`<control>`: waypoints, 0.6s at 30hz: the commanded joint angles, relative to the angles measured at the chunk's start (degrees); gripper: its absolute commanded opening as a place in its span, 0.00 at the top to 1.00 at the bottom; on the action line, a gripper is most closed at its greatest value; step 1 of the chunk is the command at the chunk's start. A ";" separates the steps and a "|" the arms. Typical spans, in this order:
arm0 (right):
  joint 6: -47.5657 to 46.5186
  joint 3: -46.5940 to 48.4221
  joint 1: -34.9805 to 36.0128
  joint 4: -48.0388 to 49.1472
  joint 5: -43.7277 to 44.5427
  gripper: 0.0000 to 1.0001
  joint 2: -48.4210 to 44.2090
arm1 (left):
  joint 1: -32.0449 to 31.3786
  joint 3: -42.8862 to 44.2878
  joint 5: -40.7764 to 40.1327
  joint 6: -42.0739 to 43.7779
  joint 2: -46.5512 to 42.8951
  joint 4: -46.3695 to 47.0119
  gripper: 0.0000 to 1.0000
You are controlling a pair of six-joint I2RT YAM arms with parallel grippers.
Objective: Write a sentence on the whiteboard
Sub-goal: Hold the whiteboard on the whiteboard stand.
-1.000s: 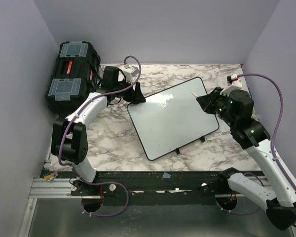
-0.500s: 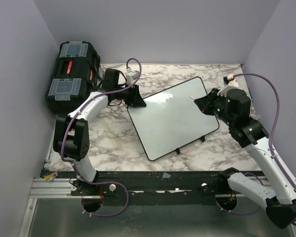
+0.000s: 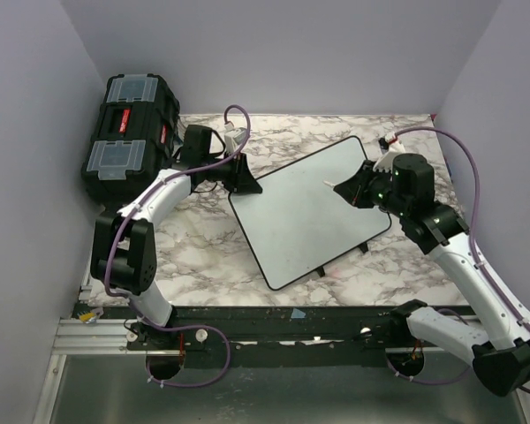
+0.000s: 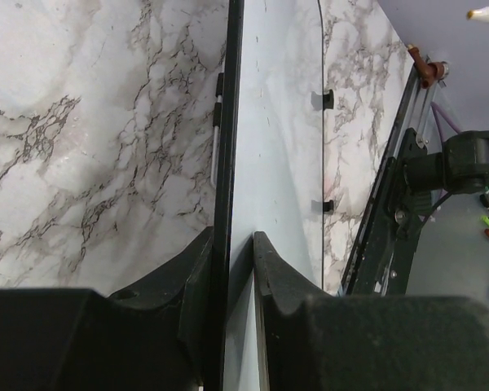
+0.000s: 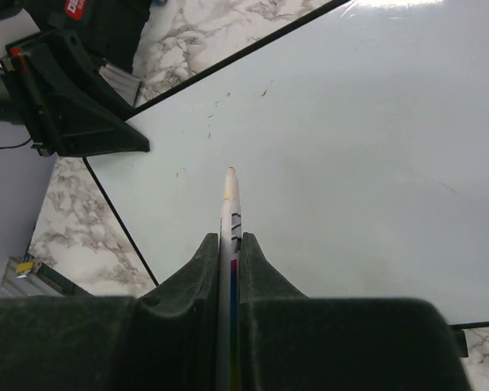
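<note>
The whiteboard (image 3: 305, 216) lies at an angle on the marble table, white with a thin black rim. No sentence shows on it, only a few tiny dark specks. My left gripper (image 3: 246, 181) is at its far-left corner. In the left wrist view the jaws (image 4: 231, 236) straddle the black rim, one finger outside and one on the white face (image 4: 277, 122). My right gripper (image 3: 349, 190) hovers over the board's far-right part, shut on a white marker (image 5: 231, 212). The marker's pale tip (image 3: 327, 184) points toward the board's middle (image 5: 350, 147).
A black toolbox (image 3: 128, 132) with clear-lidded trays stands at the back left, just behind the left arm. Purple walls close in on three sides. A black rail (image 3: 291, 322) runs along the near edge. Marble table (image 3: 203, 238) lies left of the board.
The right arm has swung left and forward, carrying the marker out over the board. The left gripper's jaws have narrowed around the board's corner.
</note>
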 commanded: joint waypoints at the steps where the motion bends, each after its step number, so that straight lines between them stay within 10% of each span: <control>1: -1.64 1.93 1.36 -0.18 -3.57 0.99 1.74 | -1.18 -2.20 -1.37 -1.01 -3.91 4.83 1.00; 12: -2.31 7.50 18.36 0.33 11.07 0.99 9.48 | -2.79 -5.86 -6.75 -5.08 -9.35 9.49 1.00; 18: -1.44 7.74 20.90 0.94 12.86 0.99 11.45 | -2.82 -7.09 -6.83 -5.50 -10.78 10.24 0.62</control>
